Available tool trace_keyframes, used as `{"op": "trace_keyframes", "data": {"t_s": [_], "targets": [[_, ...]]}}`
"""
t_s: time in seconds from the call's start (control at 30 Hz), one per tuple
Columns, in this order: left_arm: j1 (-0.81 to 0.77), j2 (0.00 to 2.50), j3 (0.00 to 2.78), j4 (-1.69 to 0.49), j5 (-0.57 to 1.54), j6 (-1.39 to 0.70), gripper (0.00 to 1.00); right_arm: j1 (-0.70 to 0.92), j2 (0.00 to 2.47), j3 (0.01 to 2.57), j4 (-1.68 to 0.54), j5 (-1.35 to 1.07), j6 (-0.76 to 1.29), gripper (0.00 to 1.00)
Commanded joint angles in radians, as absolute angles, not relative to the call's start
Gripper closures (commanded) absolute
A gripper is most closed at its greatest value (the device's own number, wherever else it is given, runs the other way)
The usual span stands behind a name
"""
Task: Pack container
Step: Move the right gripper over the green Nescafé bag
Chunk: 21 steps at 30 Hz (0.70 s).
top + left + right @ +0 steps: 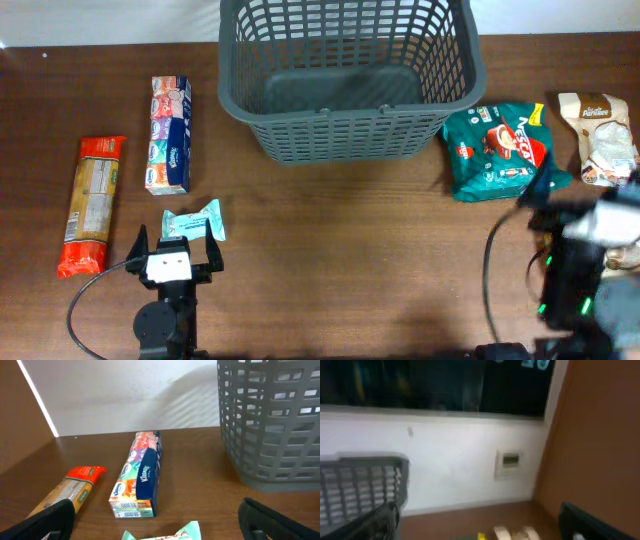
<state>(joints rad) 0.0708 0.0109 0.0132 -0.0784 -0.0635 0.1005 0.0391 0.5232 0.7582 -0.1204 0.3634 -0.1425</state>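
Observation:
The container (350, 80) is a large dark grey slotted basket standing at the back centre of the table, with nothing visible inside it. It also shows in the left wrist view (272, 420) and the right wrist view (360, 485). My left gripper (177, 240) is open near the front left. A small mint-green packet (195, 223) lies just ahead of it, and in the wrist view that packet (162, 535) sits between the spread fingers of the gripper (160, 522). At the right, my right gripper (583, 205) is blurred. Its fingers stand wide apart in its wrist view (480, 525), holding nothing.
A tissue pack (170, 133) and an orange-red long packet (92, 205) lie at the left. A green bag (500, 150) lies right of the basket, and a beige bag (598, 135) is further right, close to the right arm. A white wall runs behind the table.

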Motion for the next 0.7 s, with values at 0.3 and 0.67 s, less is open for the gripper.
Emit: {"op": "trace_keyframes", "data": {"t_s": [0.3,0.67], "targets": [[0.073,0.005,0.009,-0.08,-0.056,0.092,0.01,0.046,1.081,1.458,-0.94,0.46,-0.179,0.01],[0.073,0.005,0.009,-0.08,-0.056,0.092,0.01,-0.033,1.156,1.524,-0.915,0.667,0.041,0.01]]}}
